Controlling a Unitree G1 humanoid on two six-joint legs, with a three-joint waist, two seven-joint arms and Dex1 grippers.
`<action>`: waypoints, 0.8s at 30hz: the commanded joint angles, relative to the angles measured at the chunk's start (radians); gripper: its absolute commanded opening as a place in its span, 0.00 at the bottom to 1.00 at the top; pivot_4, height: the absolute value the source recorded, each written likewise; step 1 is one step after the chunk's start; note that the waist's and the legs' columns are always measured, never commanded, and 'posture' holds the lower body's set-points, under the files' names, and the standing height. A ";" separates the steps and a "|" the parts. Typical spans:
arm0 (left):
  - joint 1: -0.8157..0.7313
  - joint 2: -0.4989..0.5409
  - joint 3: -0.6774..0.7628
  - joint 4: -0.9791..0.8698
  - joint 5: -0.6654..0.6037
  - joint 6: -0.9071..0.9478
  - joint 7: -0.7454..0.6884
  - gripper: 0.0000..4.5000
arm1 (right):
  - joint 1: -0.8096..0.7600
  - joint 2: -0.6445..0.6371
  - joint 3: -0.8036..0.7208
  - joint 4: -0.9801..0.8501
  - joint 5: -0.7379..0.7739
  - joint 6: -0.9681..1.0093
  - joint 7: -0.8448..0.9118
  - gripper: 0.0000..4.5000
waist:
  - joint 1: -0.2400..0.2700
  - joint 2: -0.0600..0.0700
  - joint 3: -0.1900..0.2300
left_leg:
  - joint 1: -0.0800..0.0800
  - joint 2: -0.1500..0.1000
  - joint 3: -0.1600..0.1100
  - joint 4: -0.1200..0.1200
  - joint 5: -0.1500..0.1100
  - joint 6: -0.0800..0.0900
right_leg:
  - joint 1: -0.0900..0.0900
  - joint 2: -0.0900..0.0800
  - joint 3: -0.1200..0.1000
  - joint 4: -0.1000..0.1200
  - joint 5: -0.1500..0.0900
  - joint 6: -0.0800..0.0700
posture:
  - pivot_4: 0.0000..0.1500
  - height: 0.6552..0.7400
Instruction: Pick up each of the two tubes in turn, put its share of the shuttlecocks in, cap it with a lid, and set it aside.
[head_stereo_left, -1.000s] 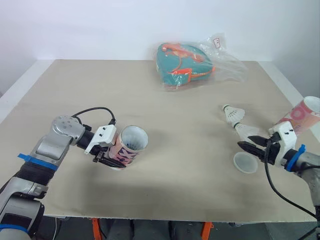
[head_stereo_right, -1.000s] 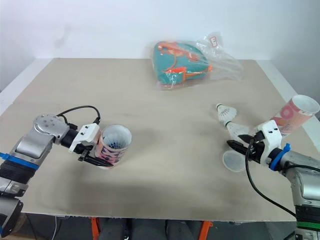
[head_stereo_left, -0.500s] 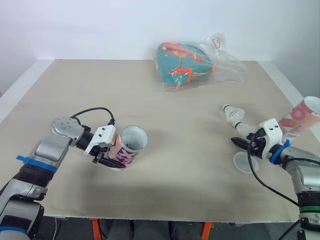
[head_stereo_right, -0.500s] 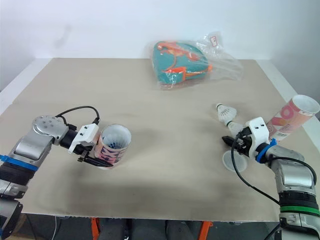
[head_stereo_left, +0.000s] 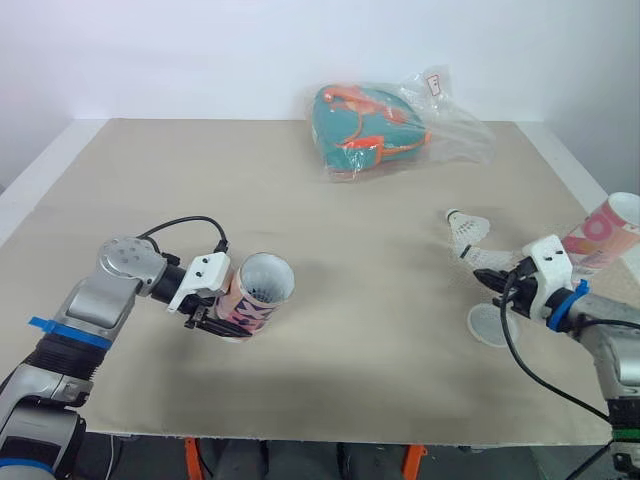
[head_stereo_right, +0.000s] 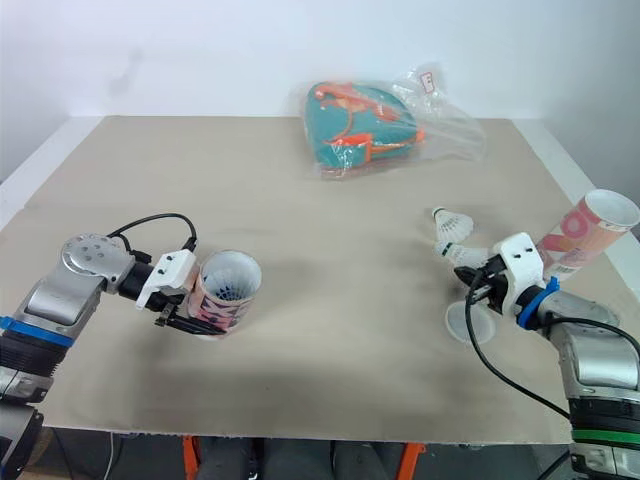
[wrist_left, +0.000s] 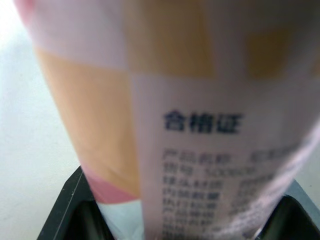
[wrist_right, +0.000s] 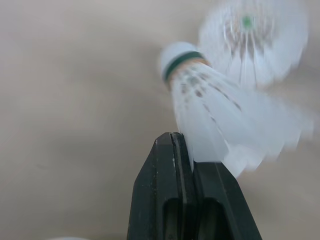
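Observation:
A pink patterned tube (head_stereo_left: 255, 297) is tilted just above the table at the front left, its open mouth facing up and towards me. My left gripper (head_stereo_left: 205, 310) is shut on its lower body, and the printed wall of that tube (wrist_left: 200, 100) stands between the fingers in the left wrist view. At the right, my right gripper (head_stereo_left: 490, 280) is shut on the feather skirt of a white shuttlecock (wrist_right: 210, 105) with a green-banded cork. A second shuttlecock (head_stereo_left: 467, 226) lies just beyond it. A translucent lid (head_stereo_left: 488, 325) lies beside the right gripper. The second tube (head_stereo_left: 603, 232) stands at the table's right edge.
A teal and orange bag in clear plastic (head_stereo_left: 385, 125) sits at the back centre of the tan table (head_stereo_left: 330, 230). A black cable loops over my left wrist (head_stereo_left: 190, 225).
My right gripper has shut on the near shuttlecock's skirt, having first reached towards it from beside the lid. The left arm and its tube have barely moved.

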 joint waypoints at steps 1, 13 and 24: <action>0.018 -0.010 -0.051 0.005 0.018 0.000 -0.023 0.57 | -0.066 -0.046 -0.039 -0.223 0.111 0.034 0.062 0.03 | -0.001 0.001 0.000 | 0.000 0.000 0.000 0.000 0.000 0.000 | 0.000 0.000 0.000 0.000 0.000 0.000 | 1.00 1.00; 0.009 -0.016 -0.045 0.013 0.025 0.000 -0.023 0.57 | -0.254 -0.011 0.258 -0.595 0.267 0.094 0.205 0.03 | 0.006 0.000 0.000 | -0.001 -0.001 -0.001 0.000 0.000 0.000 | 0.000 -0.001 -0.001 -0.001 -0.002 0.002 | 1.00 1.00; 0.007 -0.012 -0.036 0.013 0.031 0.004 -0.012 0.57 | -0.588 0.066 0.584 -0.388 0.014 -0.116 0.435 0.03 | 0.008 0.000 0.000 | -0.002 0.000 -0.001 0.000 0.000 0.000 | -0.002 -0.001 -0.002 0.000 -0.002 0.000 | 1.00 1.00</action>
